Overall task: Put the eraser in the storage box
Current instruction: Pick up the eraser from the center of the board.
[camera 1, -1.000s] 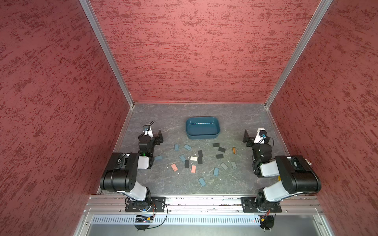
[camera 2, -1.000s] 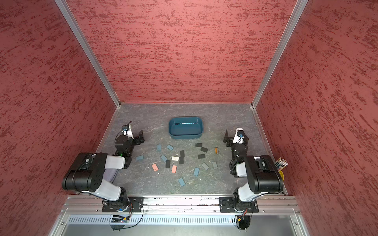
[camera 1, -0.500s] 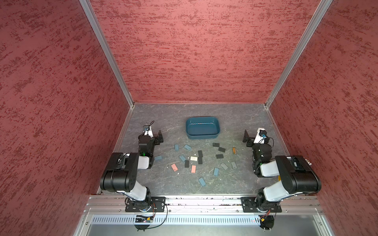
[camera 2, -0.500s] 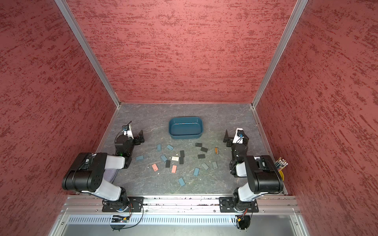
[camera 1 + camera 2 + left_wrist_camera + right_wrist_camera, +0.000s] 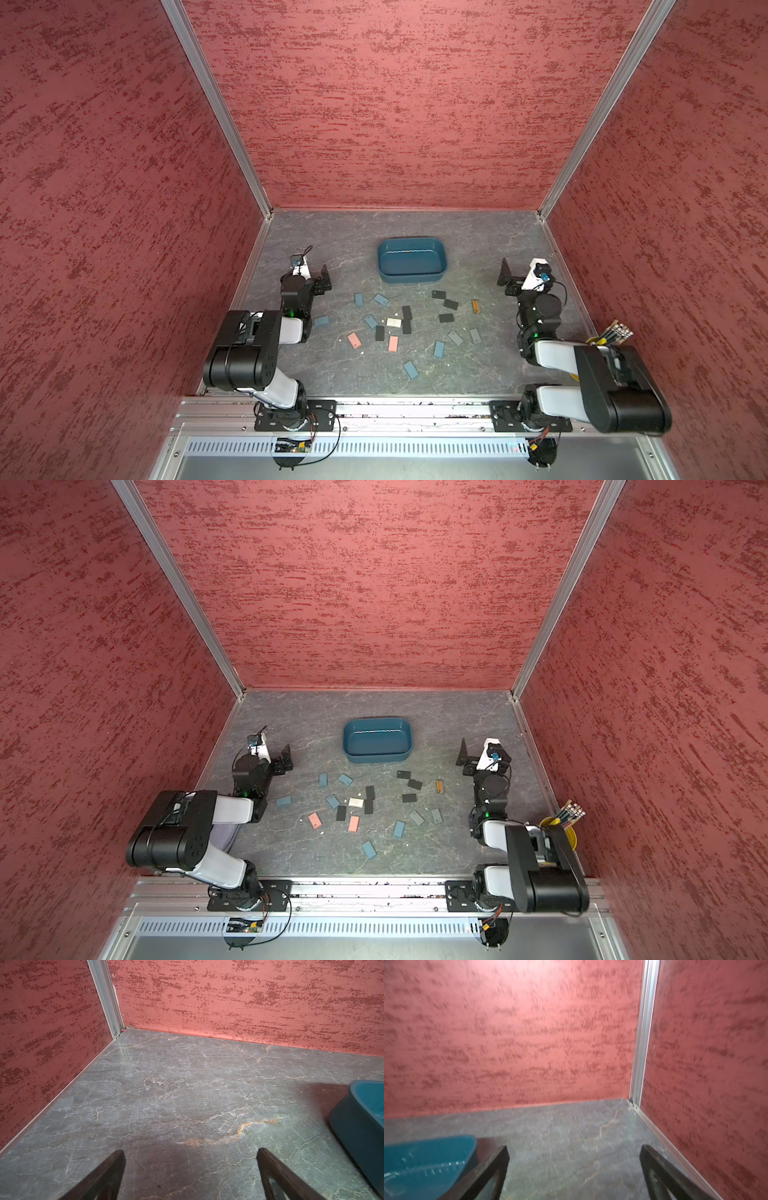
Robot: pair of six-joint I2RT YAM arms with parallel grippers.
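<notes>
The left pincer (image 5: 190,1154) and the right pincer (image 5: 574,1151) are held spread wide and empty — the storage box (image 5: 411,277) is set between them, slightly ahead — and the erasers (image 5: 393,322) are strewn on the bench (image 5: 478,249) just behind.

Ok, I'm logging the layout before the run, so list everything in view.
storage box: one, dark teal, back middle of table, looks empty
blue erasers: six, blue, scattered in front of the box
black erasers: six, black, same scatter
grey erasers: two, grey, right part of scatter
pink erasers: two, pink, near left part
white eraser: one, white, middle
orange eraser: one, orange-brown, right edge of scatter
pencil cup: one, yellow, holds pencils, beside right arm
table: one, grey marbled
walls: three, mottled red
left gripper: black, open, empty, left of the box
right gripper: black, open, empty, right of the box
</notes>
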